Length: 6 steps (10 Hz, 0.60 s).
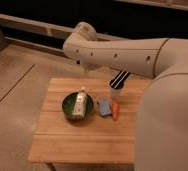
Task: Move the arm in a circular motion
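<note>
The cream-white arm [132,56] reaches from the right edge across the view to the left, above the back of the wooden table [67,142]. Its bulbous end joint [83,35] sits high, over the table's back left corner. Small dark holes run along the segment. The gripper [86,69] hangs under that end joint, mostly hidden by the arm, above and behind the green bowl [67,107]. It holds nothing that I can see.
The green bowl holds a white bottle [79,104]. A blue sponge [105,106] and an orange carrot [115,111] lie to its right. A white cup with a black striped item [117,86] stands behind them. A dark wall rail runs along the back.
</note>
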Each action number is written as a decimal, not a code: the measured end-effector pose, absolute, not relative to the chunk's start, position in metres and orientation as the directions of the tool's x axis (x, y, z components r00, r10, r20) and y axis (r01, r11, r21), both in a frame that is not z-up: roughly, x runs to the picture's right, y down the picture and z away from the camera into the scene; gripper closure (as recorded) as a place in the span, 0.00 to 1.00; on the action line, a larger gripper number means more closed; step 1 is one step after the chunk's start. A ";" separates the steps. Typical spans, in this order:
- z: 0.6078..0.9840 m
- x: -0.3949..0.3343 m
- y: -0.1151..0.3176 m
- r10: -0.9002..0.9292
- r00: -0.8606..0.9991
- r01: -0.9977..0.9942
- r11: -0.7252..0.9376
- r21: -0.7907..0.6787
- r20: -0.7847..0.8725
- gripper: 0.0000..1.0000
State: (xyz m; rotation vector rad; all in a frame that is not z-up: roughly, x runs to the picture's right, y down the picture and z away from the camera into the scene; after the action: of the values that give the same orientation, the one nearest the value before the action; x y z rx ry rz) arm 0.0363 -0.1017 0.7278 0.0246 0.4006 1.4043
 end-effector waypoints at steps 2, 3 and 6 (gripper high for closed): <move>0.745 0.060 -0.121 0.966 0.128 -0.922 0.200 0.331 -0.226 0.35; 0.765 0.074 -0.135 0.967 0.149 -0.911 0.215 0.353 -0.206 0.35; 0.816 0.074 -0.169 0.971 0.196 -0.937 0.226 0.266 -0.135 0.35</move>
State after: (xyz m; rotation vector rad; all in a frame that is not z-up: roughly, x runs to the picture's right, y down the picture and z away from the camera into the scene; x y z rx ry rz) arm 0.0738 -0.1688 0.8162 0.1348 0.2976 1.3423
